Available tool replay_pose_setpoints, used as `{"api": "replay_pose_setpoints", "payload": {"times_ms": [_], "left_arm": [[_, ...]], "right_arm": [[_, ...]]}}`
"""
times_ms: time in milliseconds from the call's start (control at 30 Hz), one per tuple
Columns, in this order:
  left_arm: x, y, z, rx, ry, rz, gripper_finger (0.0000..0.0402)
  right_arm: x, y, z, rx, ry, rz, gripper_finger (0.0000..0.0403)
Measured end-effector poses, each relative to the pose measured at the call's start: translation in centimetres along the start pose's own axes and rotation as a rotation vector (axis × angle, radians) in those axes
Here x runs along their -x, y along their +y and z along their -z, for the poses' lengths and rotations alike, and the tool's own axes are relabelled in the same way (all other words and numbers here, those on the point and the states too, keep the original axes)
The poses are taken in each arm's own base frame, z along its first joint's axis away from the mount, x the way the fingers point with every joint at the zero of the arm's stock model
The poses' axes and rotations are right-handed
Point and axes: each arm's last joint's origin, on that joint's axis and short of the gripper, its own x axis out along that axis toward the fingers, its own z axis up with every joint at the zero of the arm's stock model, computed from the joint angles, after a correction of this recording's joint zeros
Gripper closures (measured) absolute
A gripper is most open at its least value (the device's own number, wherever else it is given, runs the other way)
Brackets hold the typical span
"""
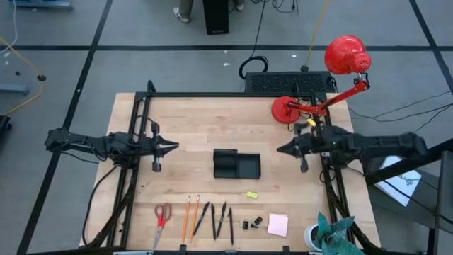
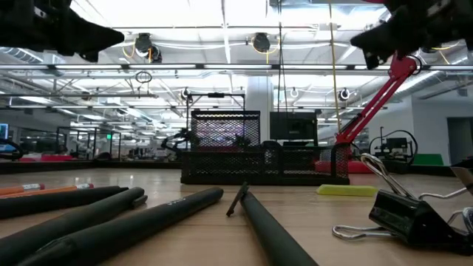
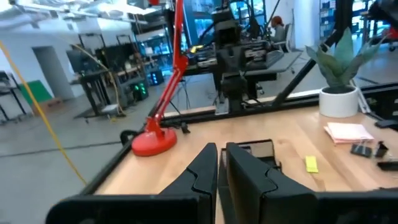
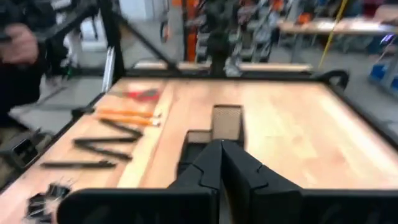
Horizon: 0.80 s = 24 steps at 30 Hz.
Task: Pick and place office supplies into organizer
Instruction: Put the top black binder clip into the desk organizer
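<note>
We see both dark arms reaching inward from opposite sides, level and raised, their tips pointing toward each other and well apart. The left gripper (image 1: 172,147) has its fingers (image 3: 205,168) drawn almost together, with only a narrow slit between them. The right gripper (image 1: 282,149) has its fingers (image 4: 211,163) pressed fully together, holding nothing.

Even, bright overhead light falls on the pale wooden tabletop (image 1: 191,177), with only faint, short shadows. In the low view, white ceiling light strips (image 2: 222,15) glare, and the nearest black pens (image 2: 111,222) lie out of focus. The right wrist view is blurred throughout.
</note>
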Motion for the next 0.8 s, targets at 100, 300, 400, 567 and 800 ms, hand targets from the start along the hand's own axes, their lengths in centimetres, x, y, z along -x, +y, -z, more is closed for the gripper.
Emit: {"api": "replay_pose_setpoints", "payload": {"times_ms": [100,300,400,567,800], "left_arm": [[0.0,0.1,-0.1,0.017,-0.005,-0.025,0.0360],[0.0,0.2,-0.1,0.057,-0.005,-0.054,0.0360],[0.0,0.2,-0.3,0.063,-0.025,-0.057,0.0360],[0.1,0.4,-1.2,0.075,-0.111,-0.073,0.0360],[0.1,0.4,-1.0,0.074,-0.092,-0.070,0.0360]], "right_arm": [[-1.7,1.6,-1.2,0.045,0.111,-0.039,0.0398],[-4.6,6.2,-2.8,0.183,0.204,-0.185,0.0398],[-5.8,8.8,-3.3,0.206,0.240,-0.267,0.0398],[-7.5,13.1,-3.9,0.192,0.282,-0.261,0.0398],[-10.4,17.6,-2.8,0.228,0.365,-0.200,0.0398]]}}
